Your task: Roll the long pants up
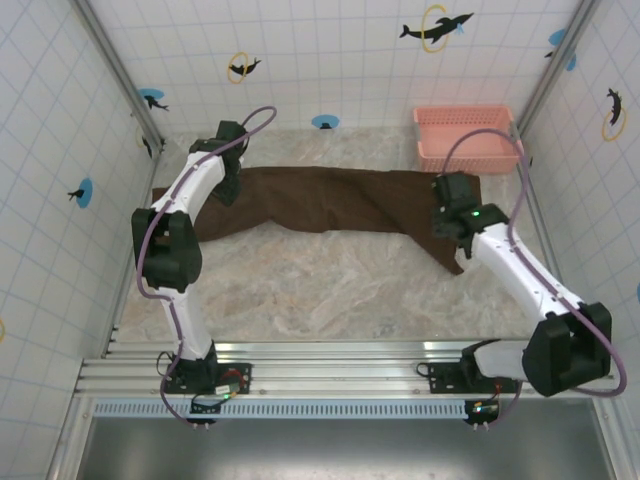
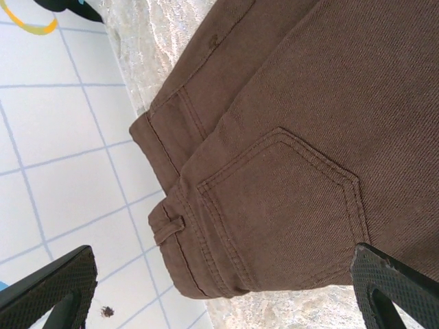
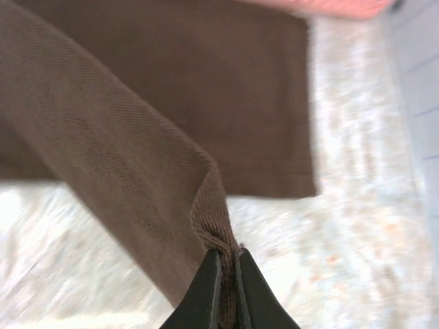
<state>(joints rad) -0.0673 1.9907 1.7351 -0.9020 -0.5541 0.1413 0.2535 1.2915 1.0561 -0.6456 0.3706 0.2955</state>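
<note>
Right gripper (image 3: pixel 226 291) clamped on leg hem of long pants (image 3: pixel 123 157); cloth soft, limp, likely light. Left gripper (image 2: pixel 219 298) wide open, empty; waistband just ahead looks a sturdier hold.

We see the long pants (image 2: pixel 295 116) as matt brown twill cloth, finely ribbed; the worktop (image 1: pixel 330 290) mottled, perhaps stone; the basket (image 1: pixel 465 158) smooth plastic.

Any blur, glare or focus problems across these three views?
Left wrist: sharp, pocket stitching on the long pants crisp. Right wrist: weave near the right gripper clear, table beyond smeared and soft. Top external: even light, soft shadows, no harsh glare.
</note>
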